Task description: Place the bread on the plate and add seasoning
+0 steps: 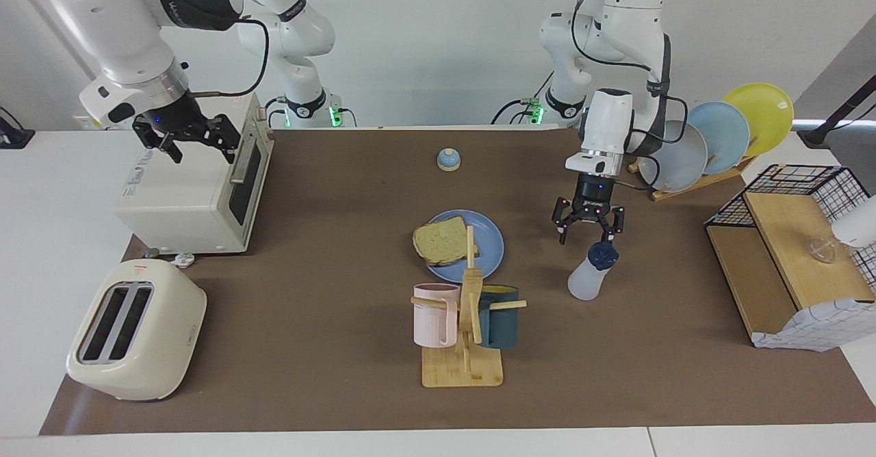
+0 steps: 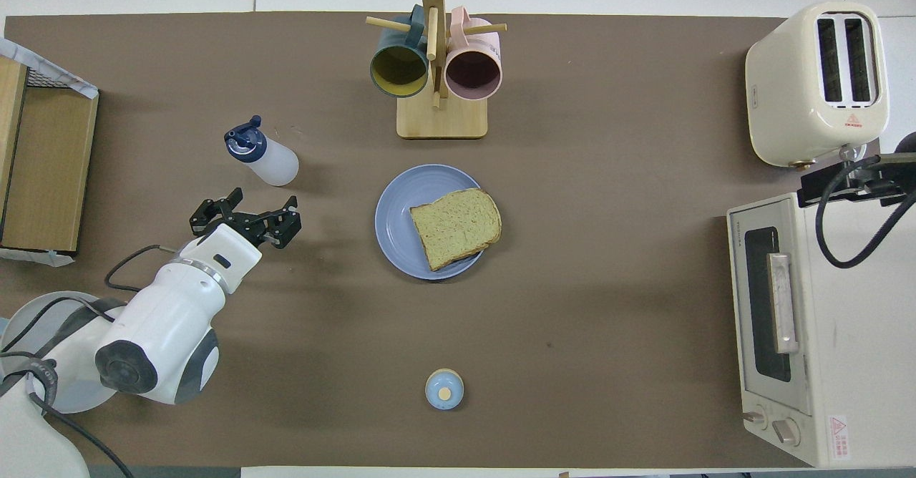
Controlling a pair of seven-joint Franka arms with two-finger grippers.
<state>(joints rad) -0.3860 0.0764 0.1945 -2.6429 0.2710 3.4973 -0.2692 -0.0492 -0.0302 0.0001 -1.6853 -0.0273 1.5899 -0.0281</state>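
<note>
While left gripper [image 1: 588, 232] gapes beside seasoning [image 1: 590, 273], open mat [image 1: 328, 272] around.

Bright, even light all over my counter [image 1: 328, 347], everything sharp.
Soft shadows only: a faint one under my left end effector [image 2: 243, 222], a short one beside the seasoning [image 2: 261, 156], mild sheen on the toaster [image 1: 137, 330]; no glare, no blur.

Brown-matted table [image 1: 328, 347]: plate [image 1: 490, 243], seasoning bottle [image 1: 590, 273], bell [image 1: 448, 160], mug tree [image 1: 462, 367], toaster [image 1: 135, 329], toaster oven [image 1: 191, 193], plate rack [image 1: 705, 178], wire shelf [image 1: 787, 258].
</note>
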